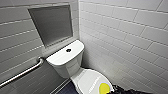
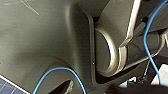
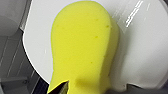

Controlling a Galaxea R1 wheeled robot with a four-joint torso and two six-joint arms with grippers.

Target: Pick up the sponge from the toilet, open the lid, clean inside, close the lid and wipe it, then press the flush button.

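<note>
Head view shows the sponge [image 1: 104, 88] on the closed lid [image 1: 86, 80], right pincer [image 1: 118, 89] beside it, grip not determinable; pickup unconfirmed, with opening, cleaning, wiping and flushing judged outstanding.

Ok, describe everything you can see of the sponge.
The sponge is a bright yellow, soft-looking foam block with rounded edges and a few tiny pores. It rests on the closed white lid, near the front end, and narrows at a waist toward one end. A dark robot part overlaps that end; whether it is gripped cannot be told.
</note>
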